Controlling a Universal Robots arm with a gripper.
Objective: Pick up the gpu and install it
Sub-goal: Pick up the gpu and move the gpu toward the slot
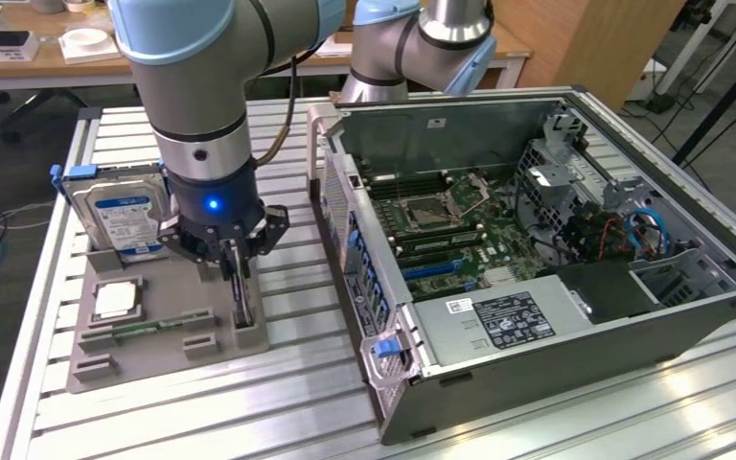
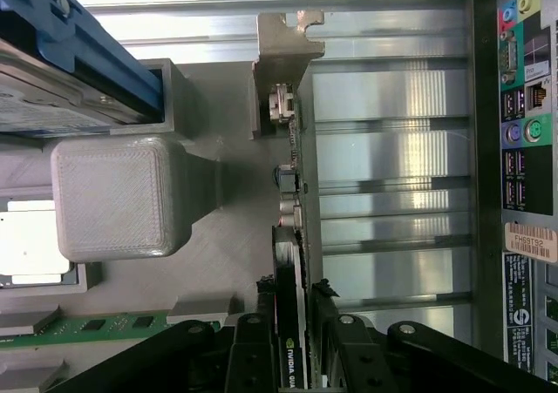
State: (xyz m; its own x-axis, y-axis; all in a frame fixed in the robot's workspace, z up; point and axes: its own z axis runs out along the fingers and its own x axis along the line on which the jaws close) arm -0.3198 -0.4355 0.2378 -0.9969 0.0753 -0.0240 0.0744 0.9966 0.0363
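grey printed holder (image 1: pixel 150 359) on the aluminium bench (image 1: pixel 215 417) has the gpu (image 2: pixel 292 227) standing on edge, near the open computer case (image 1: pixel 535 316); my hand (image 2: pixel 295 293) straddles its top edge; i cannot tell whether it grips

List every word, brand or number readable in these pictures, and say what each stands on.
"NVIDIA": on the edge of the graphics card, with more letters after it cut off.
"FH...": on a sticker on the back of the computer case; the remaining characters are too blurred to be sure of.
Blue label on the hard drive: too small to read.
White power supply label: too small to read.
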